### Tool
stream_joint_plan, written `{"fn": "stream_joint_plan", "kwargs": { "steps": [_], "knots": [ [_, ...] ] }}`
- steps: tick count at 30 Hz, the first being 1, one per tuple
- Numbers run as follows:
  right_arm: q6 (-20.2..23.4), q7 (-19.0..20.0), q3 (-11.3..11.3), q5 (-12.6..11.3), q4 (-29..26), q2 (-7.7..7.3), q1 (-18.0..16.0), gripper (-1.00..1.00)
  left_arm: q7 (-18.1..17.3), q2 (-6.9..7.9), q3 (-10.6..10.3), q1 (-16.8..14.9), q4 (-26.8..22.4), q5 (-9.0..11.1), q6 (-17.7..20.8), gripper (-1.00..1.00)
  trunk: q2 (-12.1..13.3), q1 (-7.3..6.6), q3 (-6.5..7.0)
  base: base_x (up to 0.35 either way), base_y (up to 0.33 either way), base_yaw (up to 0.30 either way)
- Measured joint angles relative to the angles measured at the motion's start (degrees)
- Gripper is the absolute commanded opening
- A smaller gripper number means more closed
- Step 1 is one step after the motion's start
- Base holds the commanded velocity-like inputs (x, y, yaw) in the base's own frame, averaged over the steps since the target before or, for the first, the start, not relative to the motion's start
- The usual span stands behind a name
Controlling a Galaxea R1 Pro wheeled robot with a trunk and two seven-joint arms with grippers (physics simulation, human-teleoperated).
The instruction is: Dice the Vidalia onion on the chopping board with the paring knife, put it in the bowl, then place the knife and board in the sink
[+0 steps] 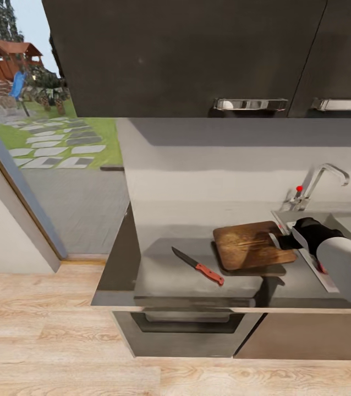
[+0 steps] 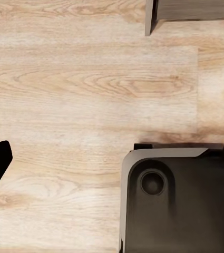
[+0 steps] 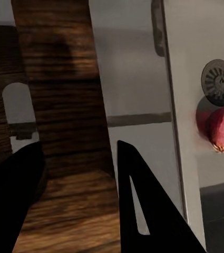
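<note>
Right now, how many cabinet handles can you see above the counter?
2. One handle sits on the upper cabinet above the board; the other is to its right, cut off by the picture's edge. More may lie beyond the frame.

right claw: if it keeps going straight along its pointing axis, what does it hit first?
Probably the chopping board: in the right wrist view the right claw straddles its brown edge, with board surface directly ahead. The Vidalia onion sits off-axis in the sink. Depth is uncertain.

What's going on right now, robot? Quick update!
Right gripper closed on board, one edge raised. Knife on countertop. Onion in sink. Left gripper unseen.
</note>
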Motion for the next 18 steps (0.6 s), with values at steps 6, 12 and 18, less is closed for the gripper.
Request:
{"fn": "stream_joint_plan", "kwargs": {
  "steps": [6, 12, 18],
  "knots": [
    [-0.1, 0.2, -0.1, -0.1, 0.1, -0.5, 0.0, -1.0, 0.0, 0.0, 0.0, 0.0, 0.0, 0.0, 0.0, 1.0, 0.0, 0.0, 0.0, 0.0, 0.0, 0.0],
    [-0.1, 0.2, -0.1, -0.1, 0.6, -0.79, 0.0, -1.0, 0.0, 0.0, 0.0, 0.0, 0.0, 0.0, 0.0, 1.0, 0.0, 0.0, 0.0, 0.0, 0.0, 0.0],
    [-0.1, 0.2, -0.1, -0.2, 1.0, -1.06, 0.0, -1.0, 0.0, 0.0, 0.0, 0.0, 0.0, 0.0, 0.0, 1.0, 0.0, 0.0, 0.0, 0.0, 0.0, 0.0]
  ]
}}
